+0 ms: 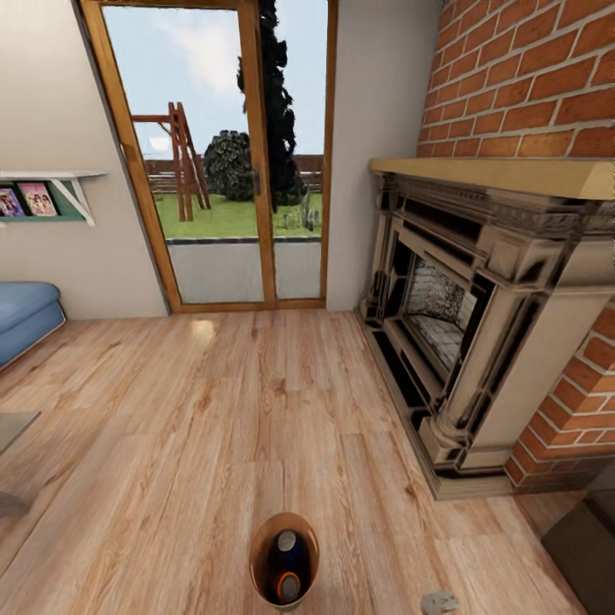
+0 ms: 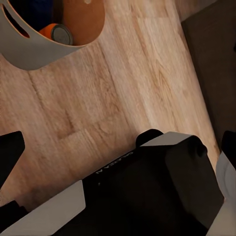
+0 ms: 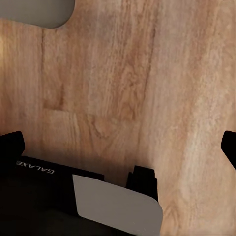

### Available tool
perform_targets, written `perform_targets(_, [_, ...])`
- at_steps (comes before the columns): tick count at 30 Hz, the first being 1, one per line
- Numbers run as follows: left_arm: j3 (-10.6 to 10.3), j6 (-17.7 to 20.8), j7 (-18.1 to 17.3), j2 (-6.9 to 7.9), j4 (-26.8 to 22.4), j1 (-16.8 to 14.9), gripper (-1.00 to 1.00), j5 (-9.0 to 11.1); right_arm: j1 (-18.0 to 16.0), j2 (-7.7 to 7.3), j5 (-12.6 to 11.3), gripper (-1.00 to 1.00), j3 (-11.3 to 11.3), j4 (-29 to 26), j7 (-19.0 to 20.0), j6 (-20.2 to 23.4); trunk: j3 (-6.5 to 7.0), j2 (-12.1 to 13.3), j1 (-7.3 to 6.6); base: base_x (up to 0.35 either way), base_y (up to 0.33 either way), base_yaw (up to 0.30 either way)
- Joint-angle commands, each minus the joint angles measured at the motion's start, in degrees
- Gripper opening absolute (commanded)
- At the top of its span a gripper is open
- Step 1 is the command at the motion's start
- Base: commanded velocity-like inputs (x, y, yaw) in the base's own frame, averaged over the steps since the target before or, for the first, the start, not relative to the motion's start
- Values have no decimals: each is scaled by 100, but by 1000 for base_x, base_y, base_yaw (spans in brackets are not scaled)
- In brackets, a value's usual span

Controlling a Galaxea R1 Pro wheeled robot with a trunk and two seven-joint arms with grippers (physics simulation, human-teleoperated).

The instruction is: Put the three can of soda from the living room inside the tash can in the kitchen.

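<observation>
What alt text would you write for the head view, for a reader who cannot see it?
A small round bin stands on a light wood plank floor, with a dark blue can and an orange can inside. Behind are glass doors to a garden, a brick fireplace at right, and a blue sofa at left.

Matt wood-plank floor (image 1: 213,410); rough red brick chimney (image 1: 530,77); glossy glass doors (image 1: 222,154); smooth pale plastic-looking trash can (image 2: 34,51).

Wood plank floor (image 1: 213,410), brick fireplace (image 1: 478,325), glass doors (image 1: 222,162).
</observation>
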Motion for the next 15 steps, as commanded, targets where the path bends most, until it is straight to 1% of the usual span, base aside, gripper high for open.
perform_targets(1, [-1, 0, 4, 0, 0, 0, 100, 0, 22, -4, 0, 100, -1, 0, 1, -37, 10, 0, 0, 0, 0, 0])
perform_targets(6, [-1, 0, 71, 0, 0, 0, 100, 0, 158, -14, 0, 100, -1, 0, -3, -266, 57, 0, 0, 0, 0, 0])
perform_targets(15, [-1, 4, 309, 0, 0, -1, 100, 0, 254, -18, 0, 100, -2, 0, -4, -357, 142, 0, 0, 0, 0, 0])
